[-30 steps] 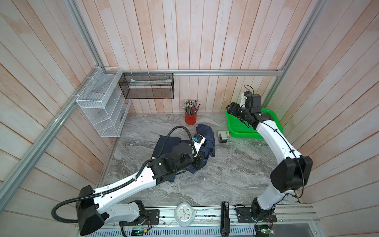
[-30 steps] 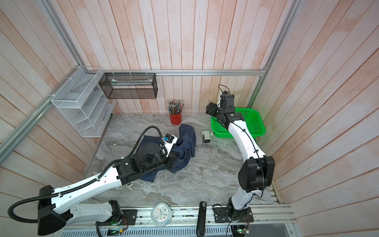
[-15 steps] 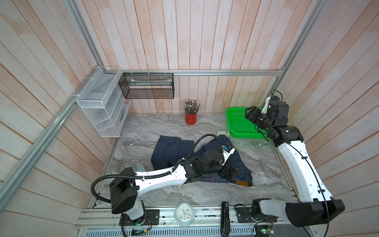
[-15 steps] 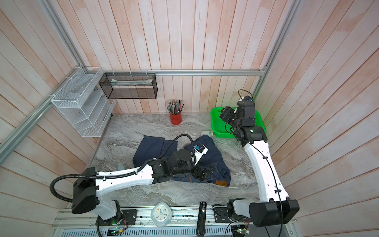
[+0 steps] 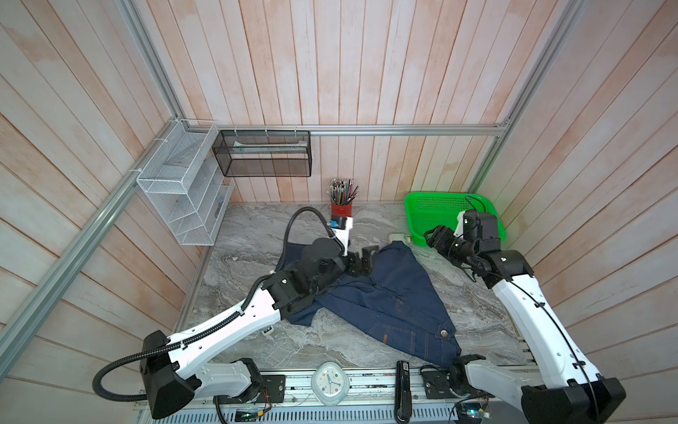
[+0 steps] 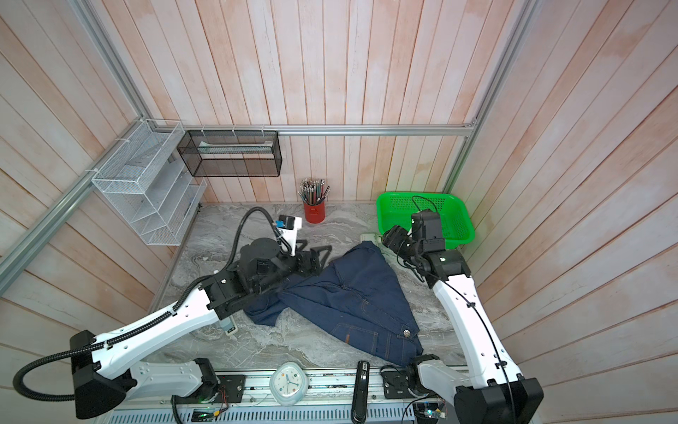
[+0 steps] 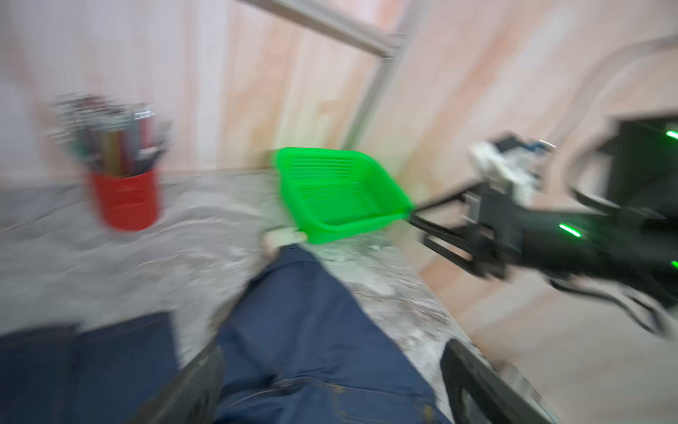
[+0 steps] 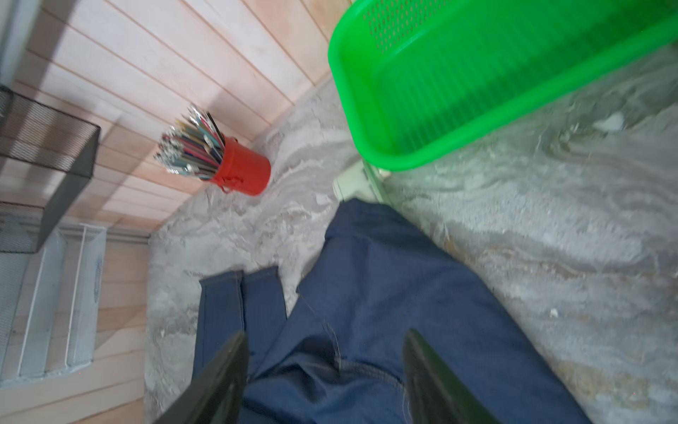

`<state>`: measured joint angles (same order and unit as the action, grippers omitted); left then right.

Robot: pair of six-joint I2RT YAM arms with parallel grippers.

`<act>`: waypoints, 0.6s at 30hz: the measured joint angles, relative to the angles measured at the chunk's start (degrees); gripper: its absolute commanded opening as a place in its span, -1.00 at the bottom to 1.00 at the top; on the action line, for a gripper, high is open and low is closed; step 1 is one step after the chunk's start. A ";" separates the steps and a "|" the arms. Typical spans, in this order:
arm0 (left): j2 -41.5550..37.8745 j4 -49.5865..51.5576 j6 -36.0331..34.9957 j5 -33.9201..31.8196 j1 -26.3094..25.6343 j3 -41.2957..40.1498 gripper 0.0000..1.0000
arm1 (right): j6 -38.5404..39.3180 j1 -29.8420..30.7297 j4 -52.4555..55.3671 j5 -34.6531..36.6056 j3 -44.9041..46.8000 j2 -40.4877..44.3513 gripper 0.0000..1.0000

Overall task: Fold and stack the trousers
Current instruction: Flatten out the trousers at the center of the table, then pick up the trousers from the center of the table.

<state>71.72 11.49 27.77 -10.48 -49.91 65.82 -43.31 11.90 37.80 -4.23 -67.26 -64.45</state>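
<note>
The grey marbled surface [image 5: 253, 235] carries one pair of dark navy denim trousers [image 5: 389, 293], sprawled crookedly across its middle. The waistband lies toward the near edge, one leg reaches back to just beside the green plastic mesh basket [image 5: 440, 213], and the rest is bunched under the left arm. To my eye this denim is heavy and limp but not slippery. It will likely drag and crease rather than slide, so the firm seamed places, the waistband corners and leg hems, look the best holds. The left fingers [image 7: 198, 381] stand spread wide, gripping nothing, well above the cloth. The right fingers [image 8: 433, 374] are likewise apart and empty, hovering over the far leg near the basket. The small metal waist button [image 5: 444, 333] faces up
</note>
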 measured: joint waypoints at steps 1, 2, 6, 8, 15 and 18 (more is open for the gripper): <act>-0.28 2.84 1.57 -0.94 4.22 -0.72 0.88 | -0.72 0.85 -0.02 -0.22 2.10 0.42 0.34; -0.42 5.14 2.73 -1.66 8.17 -1.55 0.87 | -1.44 1.38 -0.07 -0.37 3.91 0.63 0.34; 0.57 14.05 5.31 -1.68 20.52 -4.02 0.85 | -3.48 2.49 -0.61 -0.70 11.56 0.70 0.34; 2.49 17.27 5.75 -0.92 24.39 -4.13 0.85 | -3.87 2.89 -0.96 -1.16 14.88 0.59 0.34; 10.03 21.40 5.79 1.75 35.10 -8.79 0.85 | -4.59 4.48 -2.21 -2.51 20.70 0.48 0.34; 14.23 20.70 5.20 3.21 38.45 -9.73 0.85 | -4.68 4.83 -2.69 -2.73 21.49 0.48 0.35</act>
<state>85.95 32.18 32.97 -7.27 -11.46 56.10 -47.99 16.73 35.11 -6.96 -45.78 -63.96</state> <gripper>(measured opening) 0.928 0.672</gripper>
